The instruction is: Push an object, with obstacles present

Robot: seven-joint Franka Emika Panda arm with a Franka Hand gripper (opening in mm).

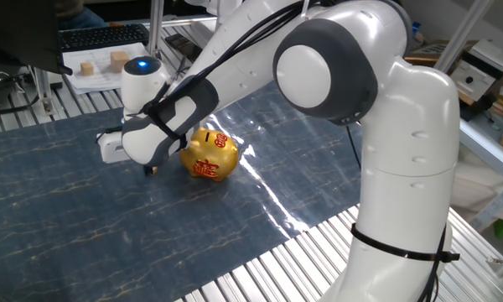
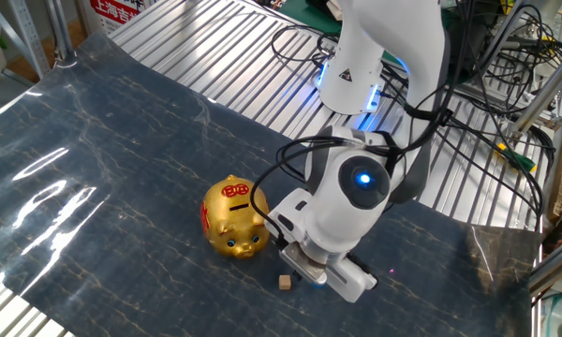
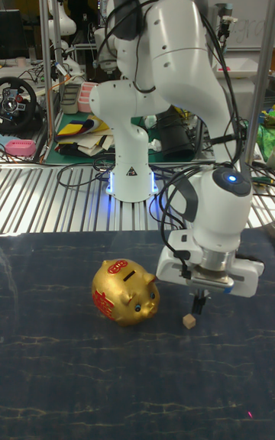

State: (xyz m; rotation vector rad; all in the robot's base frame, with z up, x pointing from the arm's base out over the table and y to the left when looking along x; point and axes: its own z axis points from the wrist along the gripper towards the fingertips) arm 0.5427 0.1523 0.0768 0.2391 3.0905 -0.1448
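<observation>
The object, a tiny tan wooden cube (image 2: 285,281) (image 3: 189,321), lies on the dark blue mat just in front of the piggy bank's snout. My gripper (image 3: 199,305) (image 2: 305,275) (image 1: 148,170) points straight down with its dark fingers together and nothing between them. Its tips are low over the mat, right beside the cube and on the side away from the pig. The obstacle, a shiny gold piggy bank (image 1: 211,153) (image 2: 234,218) (image 3: 124,292) with red characters, stands a few centimetres from the cube. In one fixed view my wrist mostly hides the cube.
Larger wooden blocks on white paper (image 1: 101,64) sit beyond the mat's far edge, by a keyboard (image 1: 101,36). The mat (image 2: 103,168) lies on a ribbed metal table (image 2: 215,56). Cables (image 2: 300,42) and my arm's base (image 3: 127,173) stand behind the gripper.
</observation>
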